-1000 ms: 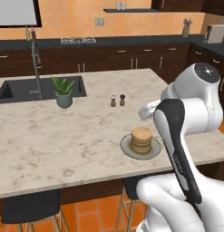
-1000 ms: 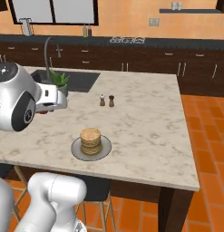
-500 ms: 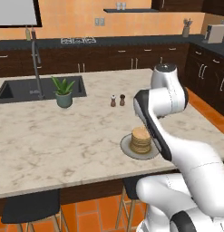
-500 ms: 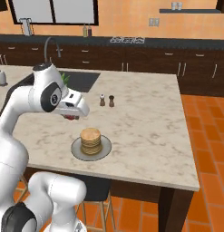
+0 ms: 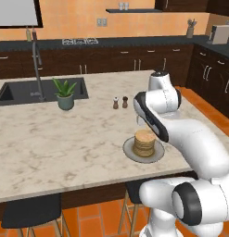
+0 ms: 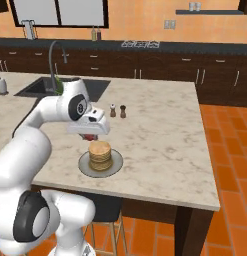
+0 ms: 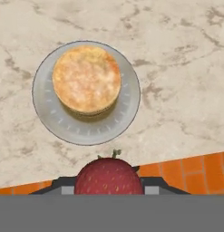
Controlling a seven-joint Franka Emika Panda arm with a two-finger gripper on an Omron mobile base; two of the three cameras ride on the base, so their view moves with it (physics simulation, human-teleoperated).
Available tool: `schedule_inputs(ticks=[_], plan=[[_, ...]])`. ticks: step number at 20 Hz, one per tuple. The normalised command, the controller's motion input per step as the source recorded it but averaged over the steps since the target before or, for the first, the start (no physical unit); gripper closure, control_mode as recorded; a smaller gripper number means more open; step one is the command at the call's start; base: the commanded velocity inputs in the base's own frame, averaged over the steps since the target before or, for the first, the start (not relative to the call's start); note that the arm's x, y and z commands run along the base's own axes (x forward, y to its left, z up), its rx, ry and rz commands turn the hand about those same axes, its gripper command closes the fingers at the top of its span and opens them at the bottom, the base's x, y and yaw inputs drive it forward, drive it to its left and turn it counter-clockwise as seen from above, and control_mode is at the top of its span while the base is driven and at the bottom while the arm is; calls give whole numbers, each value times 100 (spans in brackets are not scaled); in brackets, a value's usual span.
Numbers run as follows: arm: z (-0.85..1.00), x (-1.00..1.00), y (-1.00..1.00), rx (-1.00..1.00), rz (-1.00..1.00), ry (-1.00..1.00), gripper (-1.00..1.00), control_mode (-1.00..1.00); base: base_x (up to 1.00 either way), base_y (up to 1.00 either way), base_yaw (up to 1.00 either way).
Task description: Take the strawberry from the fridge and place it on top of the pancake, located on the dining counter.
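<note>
Marbled matt dining counter (image 7: pixel 177 68), seeded strawberry (image 7: pixel 109 177) (slightly glossy)

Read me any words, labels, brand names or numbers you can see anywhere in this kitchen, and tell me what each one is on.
None: no readable text, label, brand or number shows anywhere.
Small bottles on the black back counter: too small to show any label.
Two small salt and pepper shakers on the beige marble dining counter: no markings visible.
Round grey plate and red strawberry: plain.

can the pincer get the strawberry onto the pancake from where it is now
Probably yes. The pincer, shut on the strawberry, hangs just beside and above the pancake, whose top is bare, with nothing between them.
</note>
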Motion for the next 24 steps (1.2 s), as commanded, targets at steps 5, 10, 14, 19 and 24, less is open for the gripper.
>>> schedule_inputs(ticks=[5,10,14,19,24], plan=[[-46,27,1,0,0,19,100,-100,0,0,0],[-38,26,0,0,0,18,100,-100,0,0,0],[-30,30,10,0,0,10,100,-100,0,0,0],[-22,55,10,0,0,0,100,-100,0,0,0],[-32,62,0,0,0,0,100,-100,0,0,0]])
